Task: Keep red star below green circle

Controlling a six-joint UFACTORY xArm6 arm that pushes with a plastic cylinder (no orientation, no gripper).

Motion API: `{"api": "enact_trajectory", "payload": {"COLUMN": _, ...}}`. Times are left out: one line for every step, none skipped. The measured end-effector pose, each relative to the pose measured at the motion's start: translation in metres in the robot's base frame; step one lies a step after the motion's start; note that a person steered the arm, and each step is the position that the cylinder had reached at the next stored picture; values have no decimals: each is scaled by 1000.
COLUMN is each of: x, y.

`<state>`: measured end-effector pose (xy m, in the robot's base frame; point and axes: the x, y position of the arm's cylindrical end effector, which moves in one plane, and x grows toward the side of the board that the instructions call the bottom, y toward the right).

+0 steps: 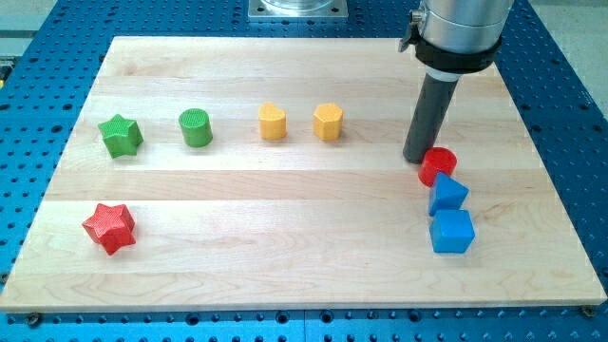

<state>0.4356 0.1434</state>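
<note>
The red star [109,227] lies at the view's lower left on the wooden board [304,256]. The green circle [196,127] stands higher up and a little to the right of it, in the upper left. My tip [419,158] is far off at the view's right, just left of and touching or nearly touching a red circle [439,166]. The tip is well away from both the red star and the green circle.
A green star [121,135] sits left of the green circle. A yellow heart [273,122] and a yellow hexagon [328,122] sit at the top middle. Two blue blocks [447,195] [451,231] lie below the red circle at the right.
</note>
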Motion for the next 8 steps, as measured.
{"api": "enact_trajectory", "payload": {"x": -14, "y": -77}}
{"api": "enact_trajectory", "payload": {"x": 54, "y": -171}}
{"api": "enact_trajectory", "payload": {"x": 154, "y": -232}}
{"api": "enact_trajectory", "payload": {"x": 183, "y": -267}}
{"api": "enact_trajectory", "payload": {"x": 183, "y": -272}}
{"api": "enact_trajectory", "payload": {"x": 182, "y": -300}}
{"api": "enact_trajectory", "payload": {"x": 174, "y": -373}}
{"api": "enact_trajectory", "payload": {"x": 141, "y": -380}}
